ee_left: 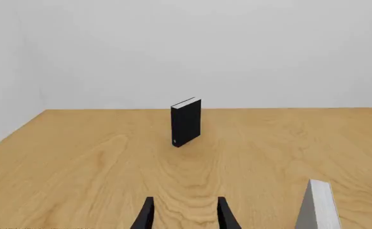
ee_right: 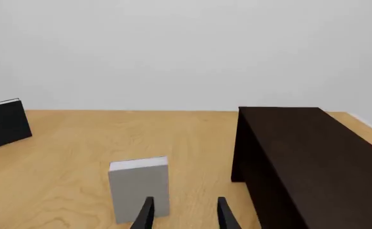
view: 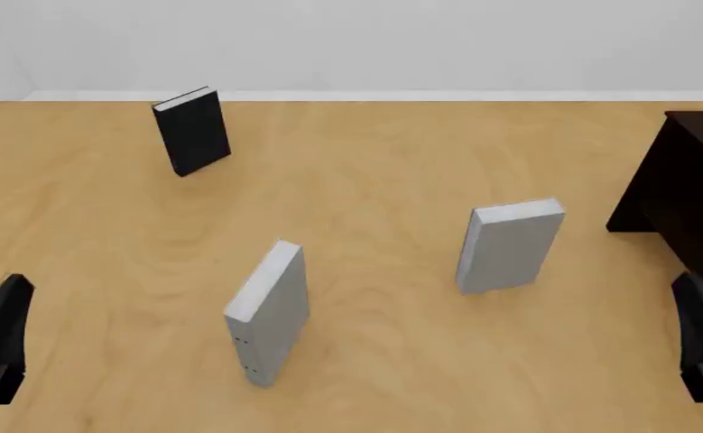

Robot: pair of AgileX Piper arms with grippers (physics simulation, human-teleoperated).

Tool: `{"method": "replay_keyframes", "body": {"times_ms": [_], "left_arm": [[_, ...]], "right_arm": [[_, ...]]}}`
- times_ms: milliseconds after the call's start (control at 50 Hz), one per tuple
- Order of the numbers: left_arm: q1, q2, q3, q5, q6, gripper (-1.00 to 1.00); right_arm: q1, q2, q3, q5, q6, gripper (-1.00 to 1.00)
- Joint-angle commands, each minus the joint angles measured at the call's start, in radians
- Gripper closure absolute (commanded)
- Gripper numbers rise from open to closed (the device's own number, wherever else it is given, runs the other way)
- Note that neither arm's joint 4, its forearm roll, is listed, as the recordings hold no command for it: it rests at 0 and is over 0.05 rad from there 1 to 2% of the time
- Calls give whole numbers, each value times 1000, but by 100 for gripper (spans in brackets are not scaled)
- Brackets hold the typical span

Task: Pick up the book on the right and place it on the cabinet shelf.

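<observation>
No writing or label shows on any cover. The dotted grey book carries only a few small dark dots low on its narrow edge.

The left end effector holds nothing; its two dark fingers stand moderately apart over bare wood, pointing toward the black book. The right end effector is parted the same way and empty, touching nothing. In its wrist view the book stands upright just ahead of the fingers, with the cabinet beside it.

In the front view the book stands on the right half of the surface, apart from the very dark cabinet at the right edge. The dotted grey book stands nearer the middle, the black book at the far left. The surface is light wood with visible grain; behind it are plain pale walls.
</observation>
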Motion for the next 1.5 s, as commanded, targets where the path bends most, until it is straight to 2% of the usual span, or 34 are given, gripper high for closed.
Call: {"method": "replay_keyframes", "body": {"times_ms": [20, 80, 100, 120, 140, 200, 220, 240, 380, 420, 440, 480, 560, 600, 660, 700, 720, 820, 880, 920, 980, 1020, 1060, 1100, 1120, 1180, 1240, 1260, 1340, 1380, 1500], "left_arm": [[-4, 1, 0, 4, 0, -100], [0, 2, 0, 4, -3, -100], [3, 3, 0, 6, -6, -100], [4, 3, 0, 7, -5, -100], [-4, 4, 0, 11, 1, -100], [-2, 5, 1, 13, 0, -100], [-4, 4, 1, 13, 1, -100], [-3, 4, 1, 13, -1, -100], [-5, 4, 1, 17, 17, -100], [-6, 4, 1, 21, 13, -100], [-9, 3, 1, 22, 14, -100], [-18, 5, 1, 27, 20, -100], [-19, 6, 1, 25, 21, -100], [-23, 5, 1, 26, 24, -100], [-22, 4, 1, 28, 23, -100], [-21, 4, 1, 31, 22, -100], [-20, 3, 1, 30, 24, -100], [-19, 5, 1, 32, 25, -100], [-22, 9, 1, 28, 28, -100], [-22, 11, 1, 28, 26, -100], [-22, 13, 1, 31, 30, -100], [-23, 24, 0, 24, 30, -100], [-22, 20, 1, 26, 30, -100], [-23, 19, 1, 27, 31, -100], [-24, 18, 1, 28, 31, -100], [-18, 26, 0, 24, 35, -100], [-16, 24, 1, 25, 30, -100], [-16, 32, 0, 21, 30, -100], [-19, 27, 0, 26, 30, -100], [-19, 30, 0, 25, 32, -100], [-16, 23, 1, 25, 40, -100]], "right_arm": [[18, 37, -53, 44, -88, -100], [18, 24, -105, 99, -82, -100], [43, 51, -154, 132, -137, -100], [37, 58, -183, 146, -145, -100], [46, 98, -234, 161, -180, -100], [66, 145, -300, 182, -211, -100], [84, 176, -328, 191, -255, -100], [93, 194, -357, 203, -275, -100], [138, 328, -559, 278, -396, -100], [148, 363, -605, 299, -414, -100], [159, 376, -625, 308, -443, -100], [158, 400, -672, 325, -451, -100], [186, 451, -747, 368, -507, -100], [187, 473, -788, 390, -507, -100], [202, 508, -826, 421, -560, -100], [210, 533, -873, 448, -565, -100], [209, 543, -883, 459, -593, -100], [226, 592, -947, 505, -644, -100], [250, 622, -980, 538, -664, -100], [261, 643, -1015, 561, -639, -100], [276, 671, -1027, 592, -703, -100], [283, 692, -1075, 616, -684, -100], [285, 712, -1086, 645, -746, -100], [296, 734, -1111, 685, -765, -100], [296, 744, -1144, 696, -754, -100], [300, 781, -1182, 751, -790, -100], [303, 799, -1199, 777, -807, -100], [298, 802, -1195, 787, -841, -100], [307, 825, -1213, 820, -854, -100], [296, 841, -1214, 844, -892, -100], [297, 878, -1247, 887, -931, -100]]}}
